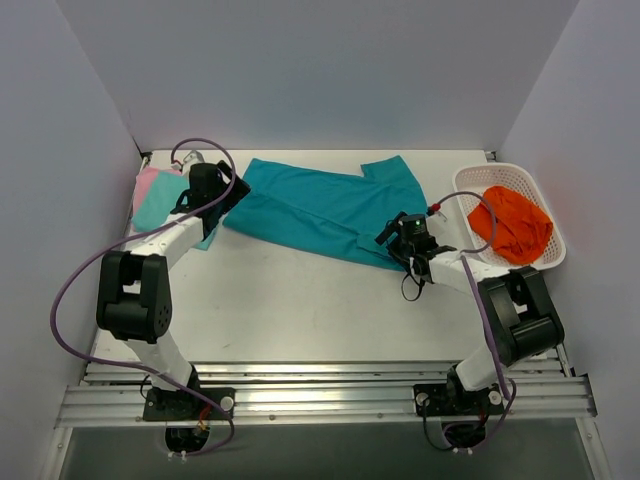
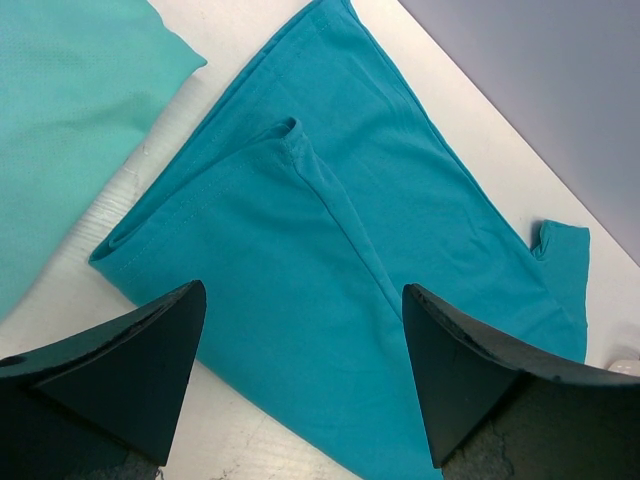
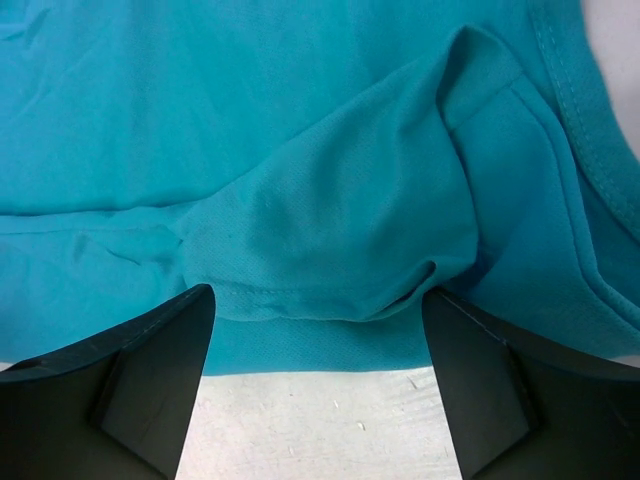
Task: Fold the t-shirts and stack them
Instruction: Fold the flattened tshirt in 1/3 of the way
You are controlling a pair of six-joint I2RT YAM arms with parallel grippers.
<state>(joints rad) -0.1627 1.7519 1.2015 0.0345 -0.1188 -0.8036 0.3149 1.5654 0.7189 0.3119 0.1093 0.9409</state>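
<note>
The deep teal t-shirt (image 1: 320,210) lies folded lengthwise across the back of the table. It fills much of the left wrist view (image 2: 330,250) and the right wrist view (image 3: 300,170). My left gripper (image 1: 228,192) is open at its left end, well above the cloth (image 2: 305,350). My right gripper (image 1: 398,240) is open over the shirt's near right edge, where a sleeve is bunched (image 3: 315,340). The aqua-mint t-shirt (image 1: 160,208) lies folded at the far left on the pink t-shirt (image 1: 148,183). The aqua-mint one also shows in the left wrist view (image 2: 70,110).
A white lattice basket (image 1: 480,178) stands at the right with an orange cloth (image 1: 512,225) in it. Grey walls close in the table on three sides. A metal rail (image 1: 330,385) runs along the near edge.
</note>
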